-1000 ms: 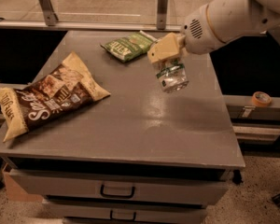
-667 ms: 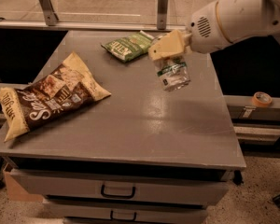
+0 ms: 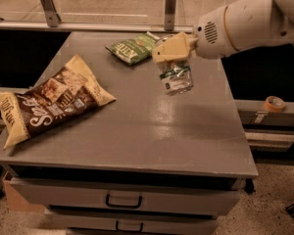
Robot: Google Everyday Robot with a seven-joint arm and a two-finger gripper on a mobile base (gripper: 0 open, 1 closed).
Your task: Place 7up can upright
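Note:
The 7up can (image 3: 175, 78) is a shiny silver can with a green label band. It hangs roughly upright under my gripper (image 3: 172, 58), above the right rear part of the grey table (image 3: 152, 131). The tan fingers (image 3: 169, 49) are closed around the can's top. The white arm reaches in from the upper right. The can's base hangs clear of the tabletop.
A green snack bag (image 3: 132, 47) lies at the table's back, just left of the gripper. A large brown chip bag (image 3: 51, 99) lies on the left side. Drawers (image 3: 122, 199) sit below the table front. A tape roll (image 3: 274, 103) lies on a shelf at right.
The gripper with the can has shifted slightly up and back toward the table's rear. The bags have not moved.

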